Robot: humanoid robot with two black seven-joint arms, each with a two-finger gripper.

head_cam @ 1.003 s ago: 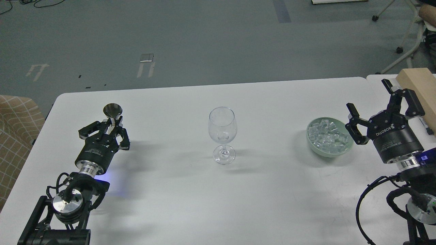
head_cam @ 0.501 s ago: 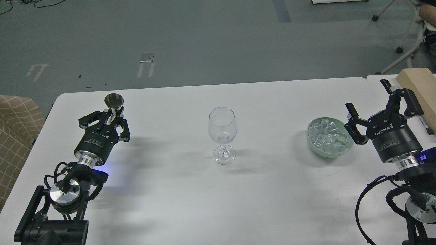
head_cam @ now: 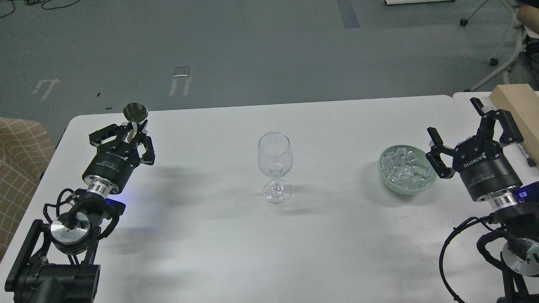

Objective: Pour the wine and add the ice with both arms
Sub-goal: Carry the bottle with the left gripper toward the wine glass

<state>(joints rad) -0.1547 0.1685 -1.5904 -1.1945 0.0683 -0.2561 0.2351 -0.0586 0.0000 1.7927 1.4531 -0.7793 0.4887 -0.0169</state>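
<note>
Between my left pincer (head_cam: 134, 130) and the wine glass (head_cam: 274, 166) the white bench (head_cam: 202, 235) lies bare, a broad lane running from the far edge to the near one. The glass stands upright, alone in the middle, the one tall thing in any straight path across. On its other side another bare stretch reaches the green bowl (head_cam: 406, 187) heaped with ice (head_cam: 405, 167). My right pincer (head_cam: 457, 126), fingers spread, sits just beside that bowl's right rim. A pale wooden block (head_cam: 516, 105) lies close behind it at the bench's far right corner, hemming that side.
</note>
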